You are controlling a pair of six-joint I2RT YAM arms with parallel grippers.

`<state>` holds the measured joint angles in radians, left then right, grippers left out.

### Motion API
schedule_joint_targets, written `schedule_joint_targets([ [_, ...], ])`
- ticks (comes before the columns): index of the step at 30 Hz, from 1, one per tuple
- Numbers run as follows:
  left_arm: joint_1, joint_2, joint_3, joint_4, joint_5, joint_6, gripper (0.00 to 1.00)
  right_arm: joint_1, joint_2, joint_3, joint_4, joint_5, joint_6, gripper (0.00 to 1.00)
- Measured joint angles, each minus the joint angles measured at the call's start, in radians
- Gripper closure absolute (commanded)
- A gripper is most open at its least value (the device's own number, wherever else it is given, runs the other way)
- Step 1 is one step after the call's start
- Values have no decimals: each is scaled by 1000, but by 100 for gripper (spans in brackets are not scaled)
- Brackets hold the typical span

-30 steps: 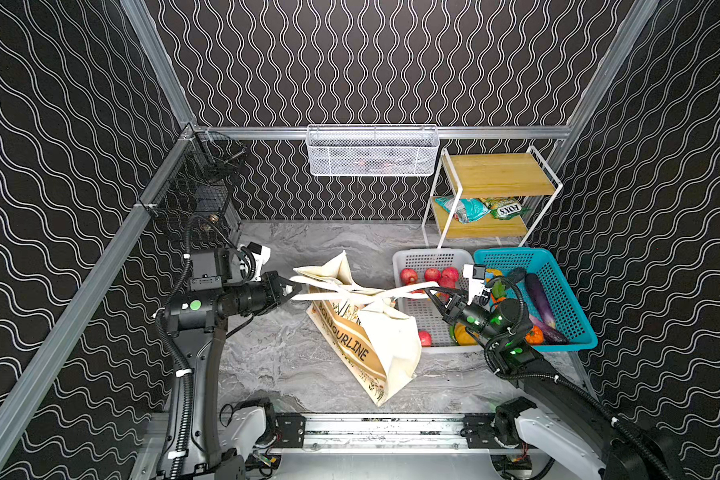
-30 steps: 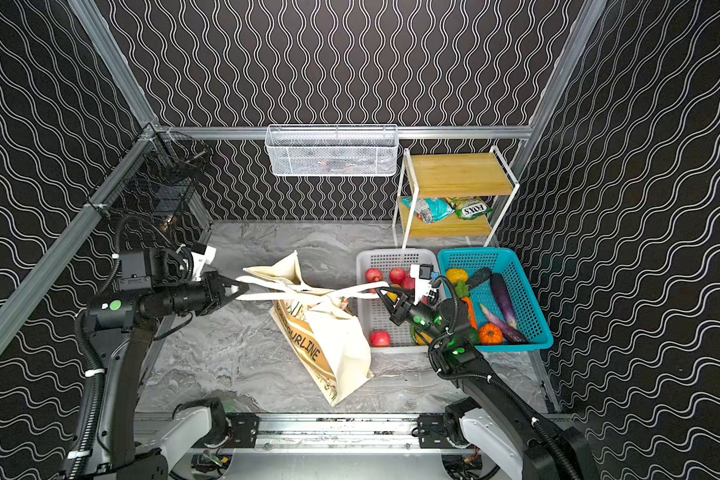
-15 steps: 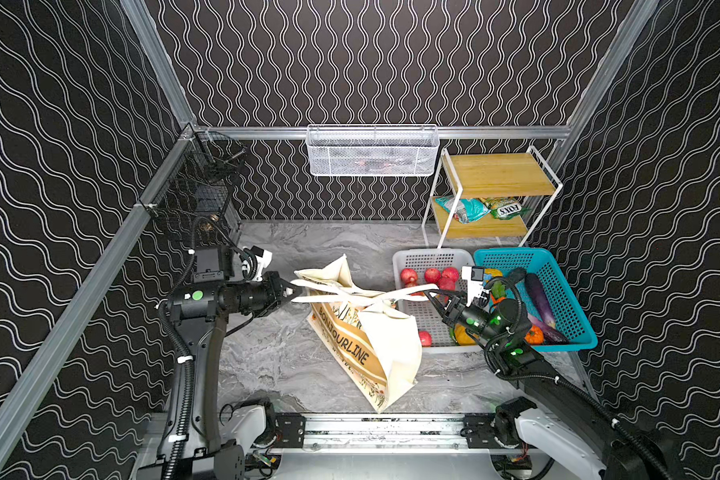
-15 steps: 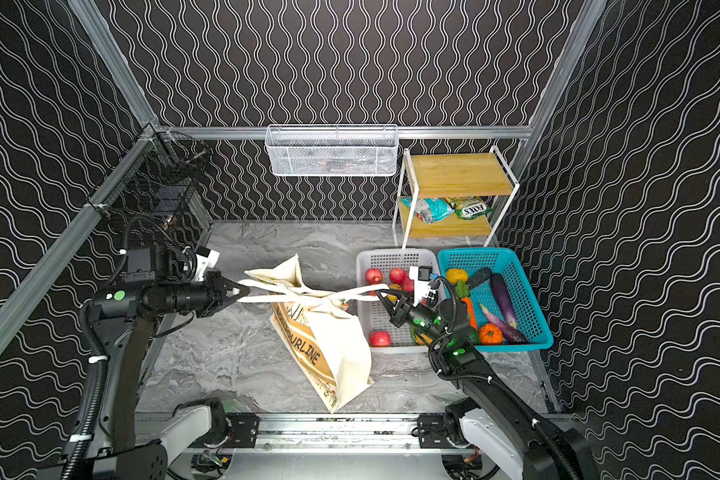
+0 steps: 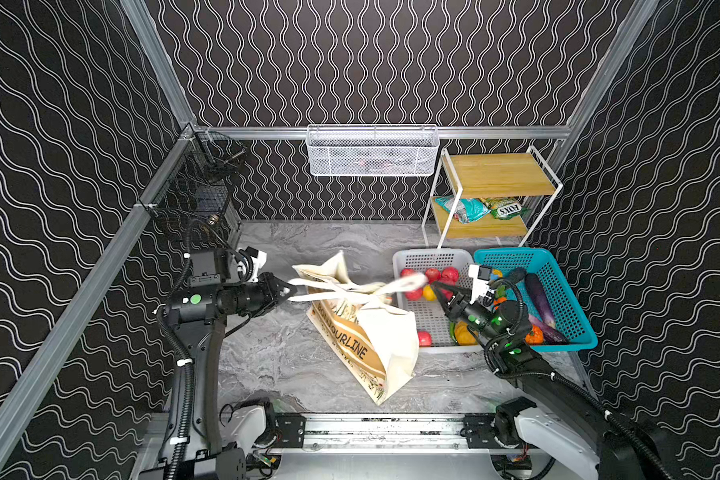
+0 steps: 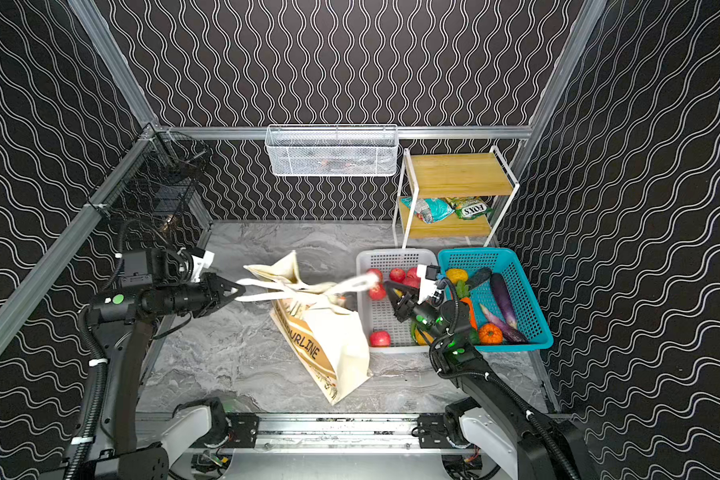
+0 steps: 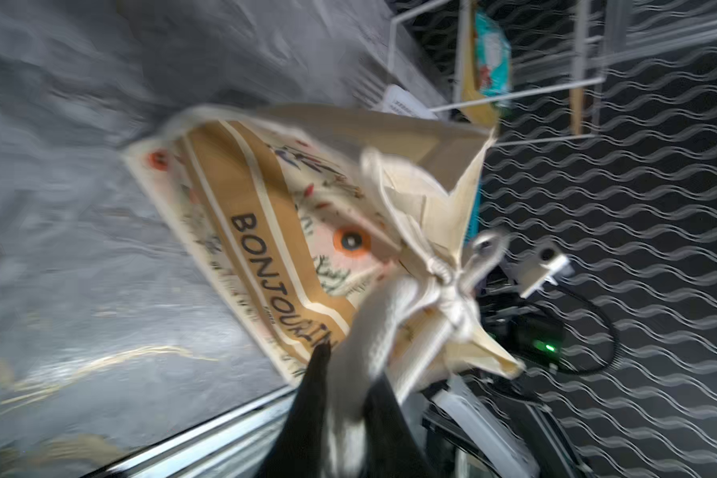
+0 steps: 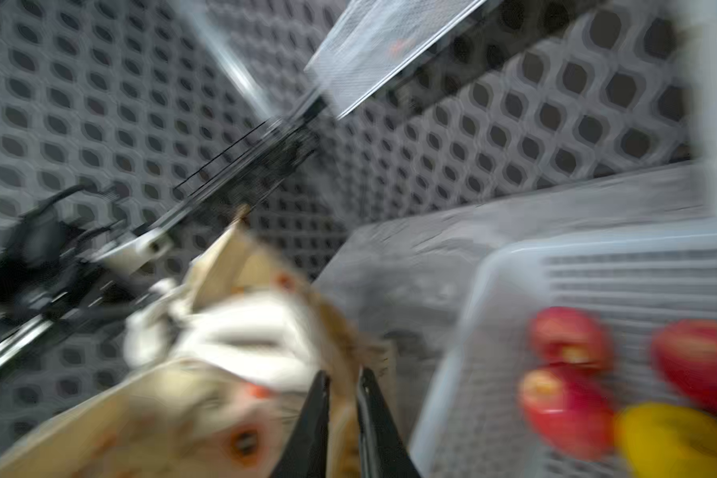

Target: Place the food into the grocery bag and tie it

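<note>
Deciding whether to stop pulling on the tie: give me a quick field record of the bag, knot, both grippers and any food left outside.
bag: grocery bag tilted, mouth bunched shut
knot: knot of crossed handles above the mouth
left gripper: left gripper has the handle strap between its jaws, stretched sideways
right gripper: right gripper jaws apart, nothing between them; other handle end blurred, just clear of it
food outside: red fruit in white basket; snack packets on shelf rack
bag contents: hidden
</note>
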<state>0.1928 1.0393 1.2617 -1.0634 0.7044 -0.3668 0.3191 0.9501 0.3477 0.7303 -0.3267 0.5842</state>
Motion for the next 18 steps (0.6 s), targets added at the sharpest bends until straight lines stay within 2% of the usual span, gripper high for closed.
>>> schedule_joint_targets([
  [1,8,0,0,17,-32,0,79,-8,0,-3,-14,63,0,78],
  [3,5,0,0,36,-56,0,77,-2,0,-7,-24,103,-2,75],
  [7,7,0,3,53,-91,0,63,-1,0,-8,-26,183,-1,72],
  [17,4,-2,24,66,-98,2,40,2,-7,-5,-31,212,-19,66],
  [18,4,-2,30,65,-98,3,28,2,-10,-3,-32,212,-20,65],
])
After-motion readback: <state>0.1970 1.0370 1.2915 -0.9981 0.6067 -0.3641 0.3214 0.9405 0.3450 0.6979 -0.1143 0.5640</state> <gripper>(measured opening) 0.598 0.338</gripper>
